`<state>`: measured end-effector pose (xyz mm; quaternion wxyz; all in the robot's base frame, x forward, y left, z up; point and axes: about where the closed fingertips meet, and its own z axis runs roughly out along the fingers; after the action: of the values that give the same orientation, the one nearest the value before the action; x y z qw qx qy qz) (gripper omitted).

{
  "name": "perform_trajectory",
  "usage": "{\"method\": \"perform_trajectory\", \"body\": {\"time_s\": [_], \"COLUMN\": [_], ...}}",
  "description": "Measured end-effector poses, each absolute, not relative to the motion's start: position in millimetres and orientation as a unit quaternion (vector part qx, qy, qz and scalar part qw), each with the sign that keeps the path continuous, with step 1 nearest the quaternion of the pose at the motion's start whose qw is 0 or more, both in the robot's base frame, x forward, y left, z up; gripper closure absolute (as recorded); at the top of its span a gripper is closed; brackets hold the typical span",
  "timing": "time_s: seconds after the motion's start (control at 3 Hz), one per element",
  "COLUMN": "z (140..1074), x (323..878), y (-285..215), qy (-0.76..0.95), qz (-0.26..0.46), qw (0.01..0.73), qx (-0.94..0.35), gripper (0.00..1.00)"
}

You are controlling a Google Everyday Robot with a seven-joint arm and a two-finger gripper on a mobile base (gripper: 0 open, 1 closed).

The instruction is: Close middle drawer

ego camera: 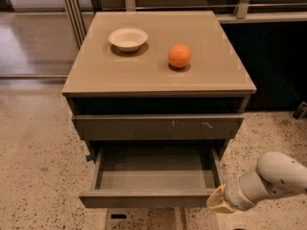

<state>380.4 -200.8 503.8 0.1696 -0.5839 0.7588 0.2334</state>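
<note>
The middle drawer (153,198) is pulled far out of the grey-brown cabinet. Its plain flat front faces me and its box inside (156,169) is empty. Above it sits a drawer front with small white scratches (158,127), pushed in. My gripper (218,203) is at the right front corner of the open drawer, level with its front panel, at the end of the white arm (268,178) that comes in from the lower right.
On the cabinet top (96,75) stand a white bowl (128,38) and an orange (180,56). A metal frame and dark panels stand behind and to the right of the cabinet. Speckled floor (33,176) lies around it.
</note>
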Motion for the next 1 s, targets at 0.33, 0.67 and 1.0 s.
{"method": "perform_trajectory", "body": {"time_s": [0.33,0.67,1.0], "z": [467.8,466.5,455.2], "x": [365.7,366.4,380.5], "y": [-189.5,-189.4,-192.5], "qy": [0.758,0.757,0.748], "qz": [0.269,0.266,0.209], "qw": [0.159,0.159,0.184], "qx": [-0.573,-0.575,-0.602], "gripper": [1.0,1.0,1.0]}}
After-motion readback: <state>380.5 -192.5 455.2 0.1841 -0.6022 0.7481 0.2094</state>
